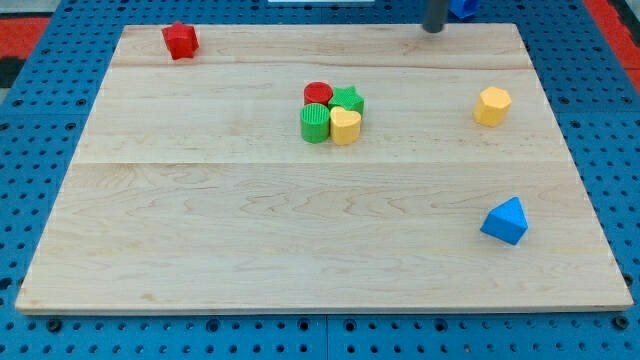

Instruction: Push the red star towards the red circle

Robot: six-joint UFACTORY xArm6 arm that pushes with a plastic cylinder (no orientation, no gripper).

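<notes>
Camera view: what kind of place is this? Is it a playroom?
Probably a robot lab bench, not a playroom. A wooden board lies on a blue pegboard table full of holes, small blocks like the red star and red circle sit on it, and my tip hangs over the top edge.

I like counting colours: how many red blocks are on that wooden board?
2. A red star-shaped block sits near the board's top-left corner; a red round block is in the central cluster, touching green blocks. None seems hidden.
</notes>
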